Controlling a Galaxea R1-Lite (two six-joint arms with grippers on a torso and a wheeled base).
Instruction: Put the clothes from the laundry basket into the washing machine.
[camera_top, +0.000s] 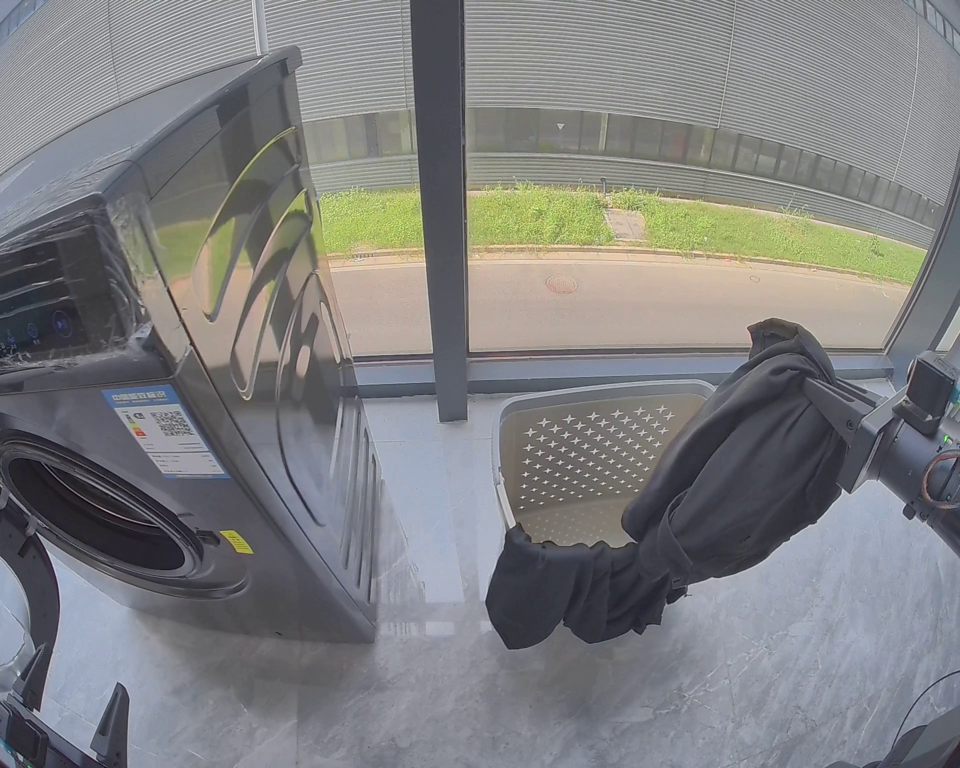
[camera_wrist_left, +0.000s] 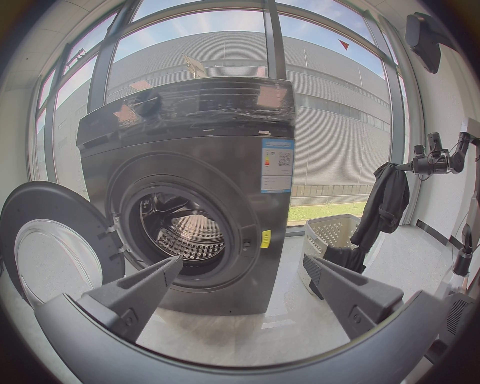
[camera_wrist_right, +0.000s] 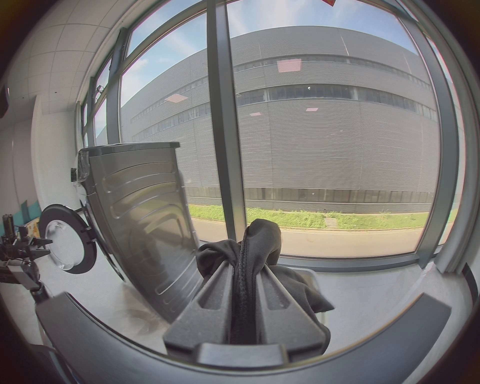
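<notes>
Gripping a fold of the dark garment (camera_top: 740, 480), our right gripper (camera_wrist_right: 243, 272) has its fingers pressed close together on the cloth and is raised above the laundry basket (camera_top: 600, 388). The garment hangs down, its lower end draped over the basket's near rim. Our left gripper (camera_wrist_left: 241, 260) stands wide open and empty, low before the washing machine (camera_top: 250, 330), whose door (camera_wrist_left: 50, 235) is swung open and whose drum (camera_wrist_left: 185, 230) looks empty. We judge the transfer about midway: lifted, not yet loaded. The visible part of the basket holds nothing else; the rest is hidden.
</notes>
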